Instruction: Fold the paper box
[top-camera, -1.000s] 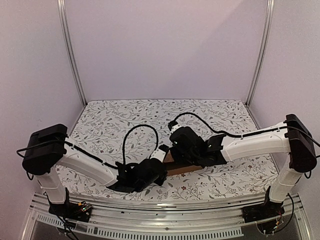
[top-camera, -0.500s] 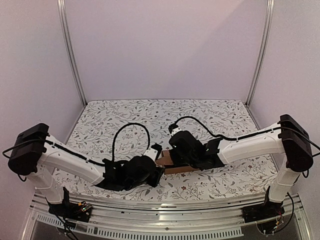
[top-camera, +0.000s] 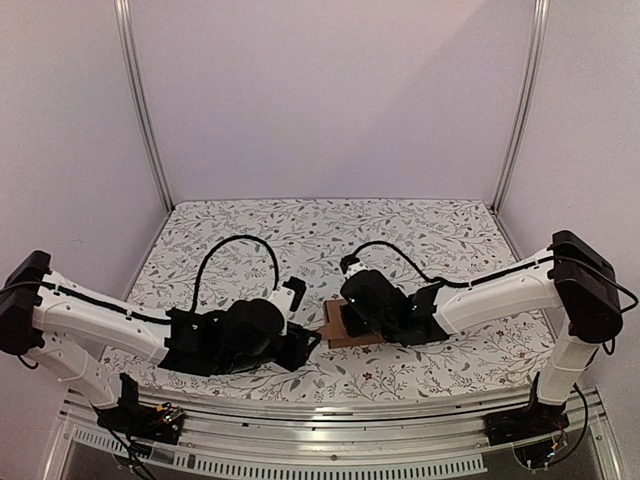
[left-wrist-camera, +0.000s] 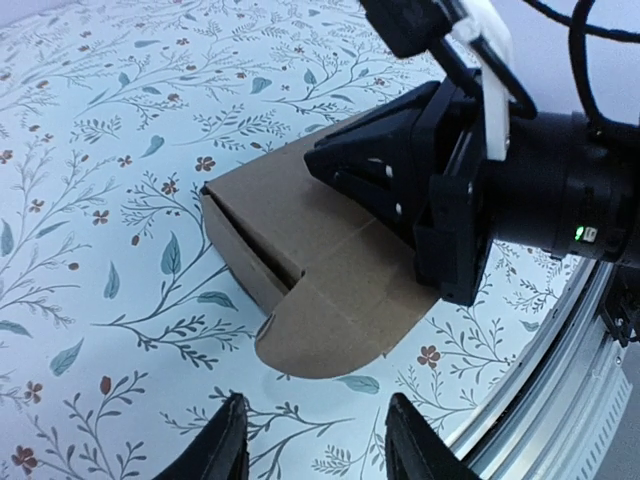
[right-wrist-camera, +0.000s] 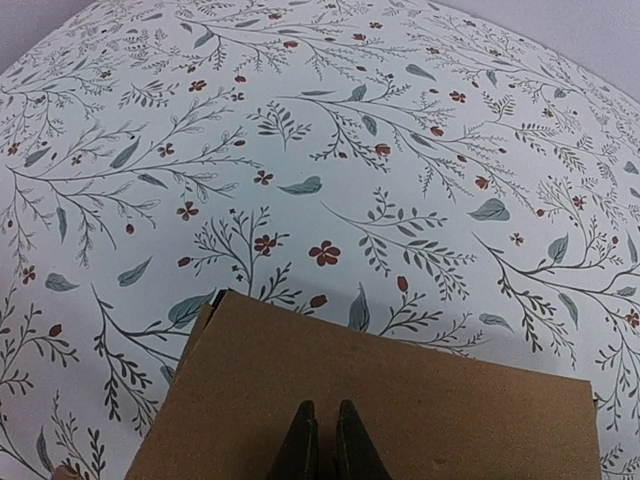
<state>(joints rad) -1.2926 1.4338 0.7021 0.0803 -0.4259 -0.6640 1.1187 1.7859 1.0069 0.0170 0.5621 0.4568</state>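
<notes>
Backed off leftward, my left gripper (left-wrist-camera: 318, 448) now hangs spread and empty before the paper box (left-wrist-camera: 290, 205) at the near middle of the counter (top-camera: 250, 240), and with the right gripper (right-wrist-camera: 320, 440), fingers pressed together, pinning its top, I'd slide in low under the rounded flap (left-wrist-camera: 325, 335) and tuck it squarely.

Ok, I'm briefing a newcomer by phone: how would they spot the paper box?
On the floral table, near the middle of its front edge, lies the paper box. It alone is plain brown cardboard, with one rounded flap sticking out.
</notes>
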